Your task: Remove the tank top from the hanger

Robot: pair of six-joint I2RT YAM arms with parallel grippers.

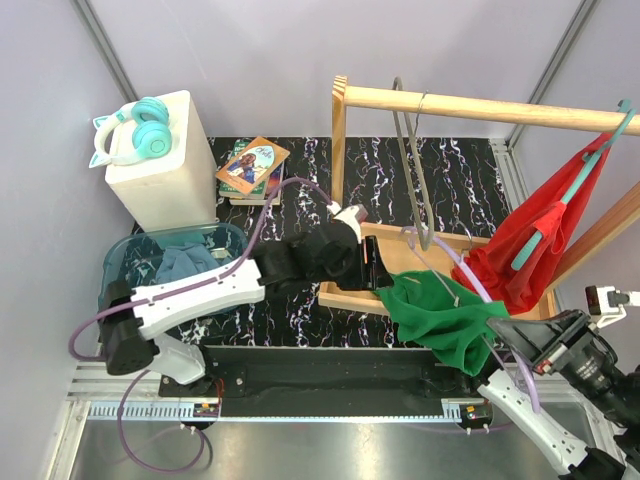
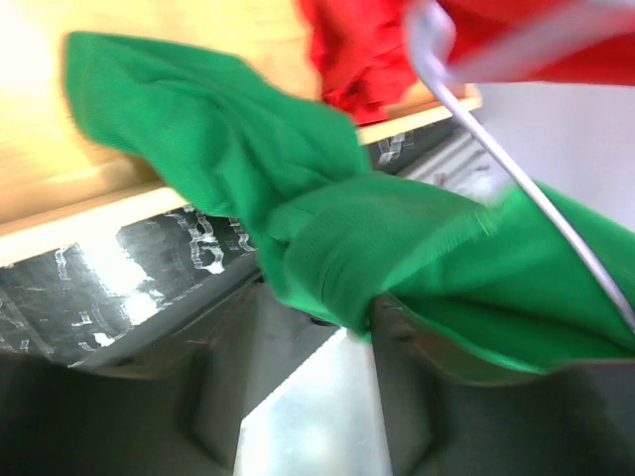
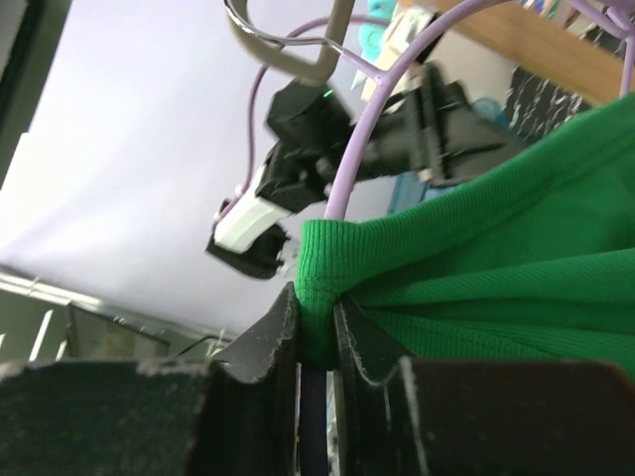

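The left arm reaches from its base at the near left across the black marbled surface (image 1: 290, 318), stretched low and nearly straight toward the foot of the wooden rack (image 1: 340, 150). Its left hand (image 1: 385, 278) meets the left edge of the green tank top (image 1: 440, 320). The right arm rises from the near right corner, and its right hand (image 1: 512, 330) sits at the garment's right edge. The tank top hangs bunched between the two hands, just near of the rack's base and beside a red garment (image 1: 530, 240), with the lavender wire hanger (image 1: 455, 262) threaded through it. The left wrist view shows what the top view hides: a gathered fold of fabric lies between the left hand's fingers (image 2: 417, 387), which stand somewhat apart. The picture is blurred, so I cannot tell whether they pinch it. The right wrist view shows the right hand's fingers (image 3: 278, 337) closed tight on the ribbed hem of the tank top, with the hanger's wire curving up just above the grip.
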